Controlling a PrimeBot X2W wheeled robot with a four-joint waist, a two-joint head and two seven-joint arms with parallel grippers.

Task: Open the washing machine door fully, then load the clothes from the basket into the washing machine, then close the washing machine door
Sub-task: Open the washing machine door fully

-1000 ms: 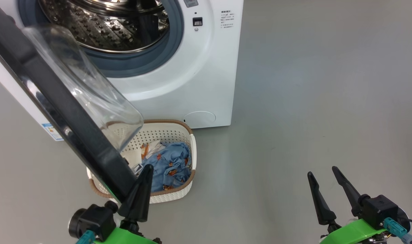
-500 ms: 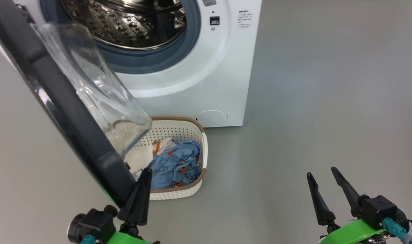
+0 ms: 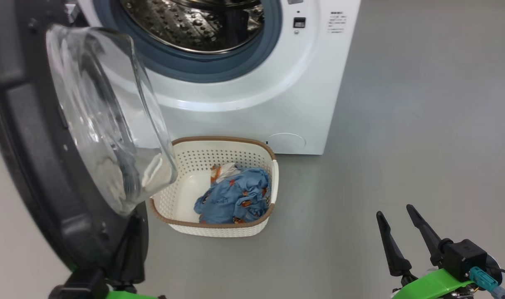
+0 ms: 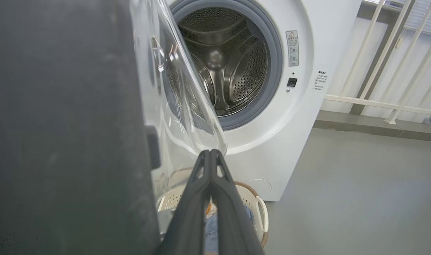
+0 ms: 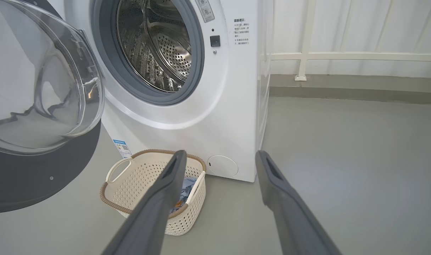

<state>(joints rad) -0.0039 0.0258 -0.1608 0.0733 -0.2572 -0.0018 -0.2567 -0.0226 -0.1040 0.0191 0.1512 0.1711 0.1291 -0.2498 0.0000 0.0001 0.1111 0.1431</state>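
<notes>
The door (image 3: 28,166) stands swung open at 9 o'clock in the head view. Its glass bowl (image 3: 107,124) bulges toward 3 o'clock and overlaps the basket's left corner in that view. The washer (image 3: 252,108) sits at 12 o'clock, and its steel drum (image 3: 202,20) shows through the open mouth. The basket (image 3: 219,227) rests on the floor (image 3: 402,124) just at 6 o'clock of the washer's front, with the clothes (image 3: 236,195) heaped in its 3 o'clock half. The left gripper (image 3: 130,249), at 7 o'clock, is clenched with its 2 fingers pressed together on nothing, just beside the door's lower rim; I cannot tell whether they touch. The right gripper (image 3: 393,209), at 5 o'clock, is released, holds nothing and is well apart from the basket.
</notes>
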